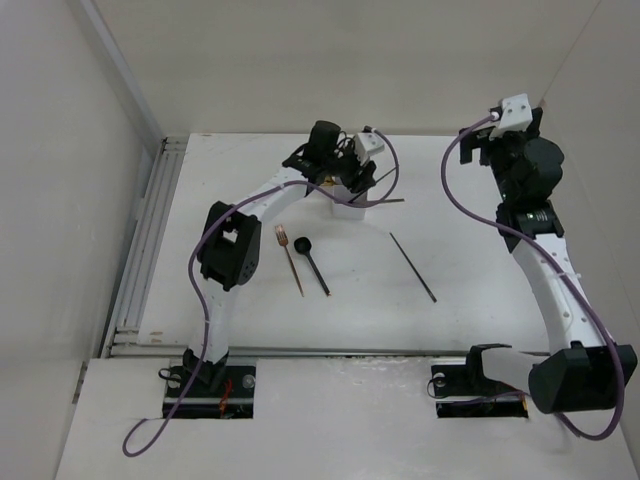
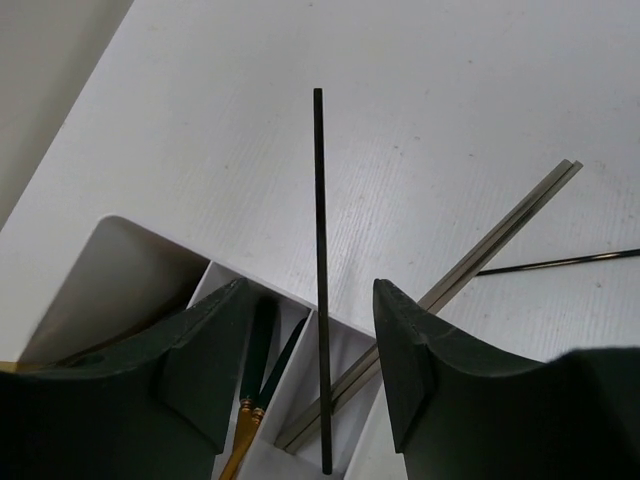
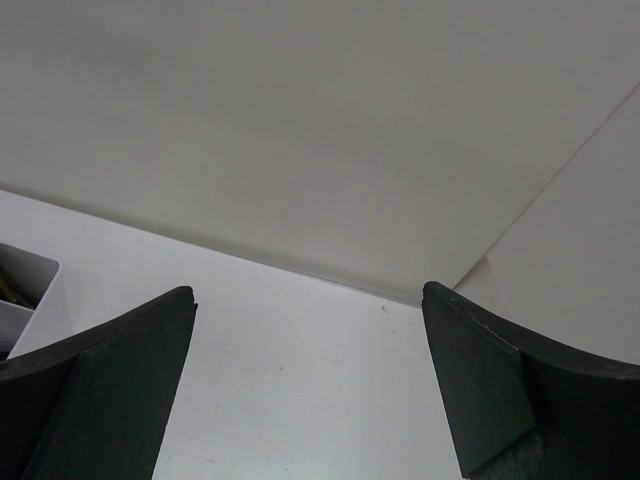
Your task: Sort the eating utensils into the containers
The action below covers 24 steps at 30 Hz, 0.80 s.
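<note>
The white three-compartment box point(image 1: 347, 209) stands at the back middle of the table. My left gripper point(image 2: 312, 290) hangs over it point(image 1: 343, 186), jaws open. A dark chopstick point(image 2: 319, 250) stands loose between the fingers, its lower end in a compartment point(image 2: 345, 350). A grey chopstick pair point(image 2: 500, 235) leans out of the same compartment. Gold spoons with dark handles point(image 2: 258, 365) lie in the middle compartment. On the table lie a copper fork point(image 1: 290, 258), a black spoon point(image 1: 313, 262) and another dark chopstick point(image 1: 412, 266). My right gripper point(image 3: 310, 300) is open and empty, raised at the back right point(image 1: 487, 150).
White walls close the table at the back and both sides. A metal rail point(image 1: 145, 250) runs along the left edge. Purple cables point(image 1: 470, 200) loop off both arms. The box's corner point(image 3: 30, 290) shows at the left of the right wrist view.
</note>
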### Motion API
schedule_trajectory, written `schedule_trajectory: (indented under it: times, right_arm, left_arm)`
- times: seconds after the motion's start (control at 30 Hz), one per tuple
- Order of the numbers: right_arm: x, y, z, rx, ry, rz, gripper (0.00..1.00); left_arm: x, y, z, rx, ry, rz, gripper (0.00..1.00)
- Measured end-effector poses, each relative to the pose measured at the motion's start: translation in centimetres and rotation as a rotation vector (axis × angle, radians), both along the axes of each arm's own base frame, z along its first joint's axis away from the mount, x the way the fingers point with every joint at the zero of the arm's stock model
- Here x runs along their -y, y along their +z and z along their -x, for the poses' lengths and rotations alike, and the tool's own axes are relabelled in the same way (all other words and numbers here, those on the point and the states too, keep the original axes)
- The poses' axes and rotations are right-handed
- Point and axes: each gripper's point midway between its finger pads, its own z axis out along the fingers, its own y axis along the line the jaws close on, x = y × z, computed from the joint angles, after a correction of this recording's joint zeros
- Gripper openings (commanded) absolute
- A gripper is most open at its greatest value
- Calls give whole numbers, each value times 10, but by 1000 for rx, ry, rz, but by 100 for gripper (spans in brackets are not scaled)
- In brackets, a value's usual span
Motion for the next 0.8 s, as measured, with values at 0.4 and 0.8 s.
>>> schedule_trajectory:
  times: [0.4, 0.8]
  right_arm:
    - [0, -15, 9, -78, -8, -54, 48]
    - [-16, -189, 61, -708, -41, -222, 42]
  left_arm:
    - [-28, 15, -15, -104, 124, 50, 52]
    - [-170, 110, -57, -226, 602, 232, 48]
